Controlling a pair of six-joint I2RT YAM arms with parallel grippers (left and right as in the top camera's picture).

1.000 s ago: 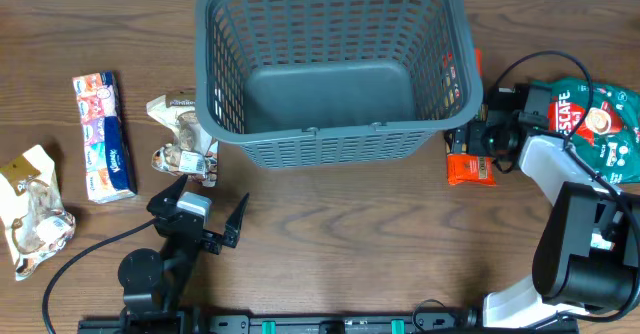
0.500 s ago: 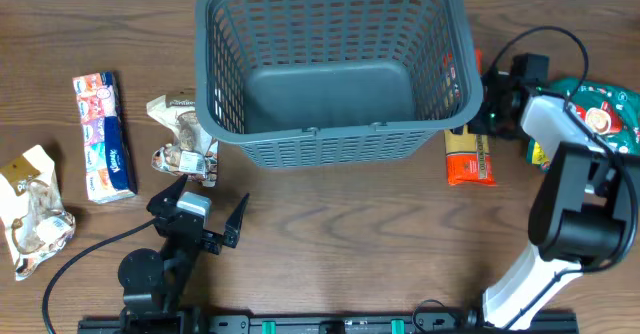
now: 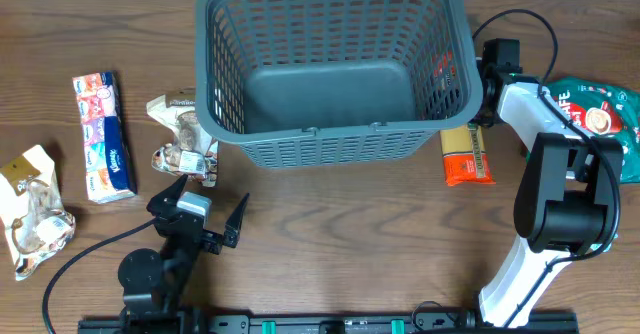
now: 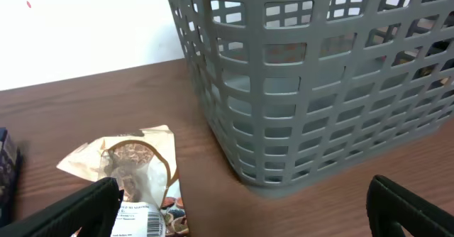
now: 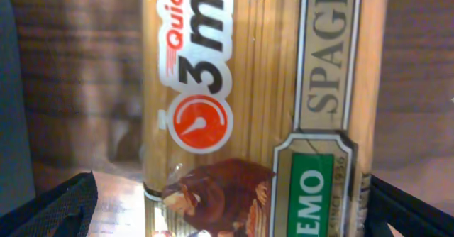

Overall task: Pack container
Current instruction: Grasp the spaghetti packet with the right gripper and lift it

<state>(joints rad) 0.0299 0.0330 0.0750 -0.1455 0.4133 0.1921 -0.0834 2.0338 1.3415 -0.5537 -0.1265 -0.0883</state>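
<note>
Container (image 3: 330,150) empty at the far middle of the bench (image 3: 330,234), spaghetti first in line

The container is a big dark grey basket with rounded corners, lattice walls of small slots and a solid floor. Nothing lies in it, so I judge that packing has not begun. It stands upright, mouth up, at the far middle, which puts goods on either side within reach of one arm each.

Just beside its right wall lies a spaghetti packet (image 3: 467,156), flat and lengthwise, its orange end towards the front. The right arm (image 3: 560,204) reaches over it. Its wrist view looks straight down on the packet, and the right jaws are spread wide, one dark tip at each lower corner, holding nothing. That stance suits a pinch across the packet's narrow width. A green coffee bag (image 3: 600,124) lies further right.

On the left, a crumpled snack packet (image 3: 183,134) lies just beside the basket's left wall, with a strip of tissue packs (image 3: 103,134) and another crinkled packet (image 3: 35,209) further out. The left arm (image 3: 160,264) is held raised at the near edge. The left jaws are spread and empty, facing the snack packet and the basket's corner, likely parked until its turn
</note>
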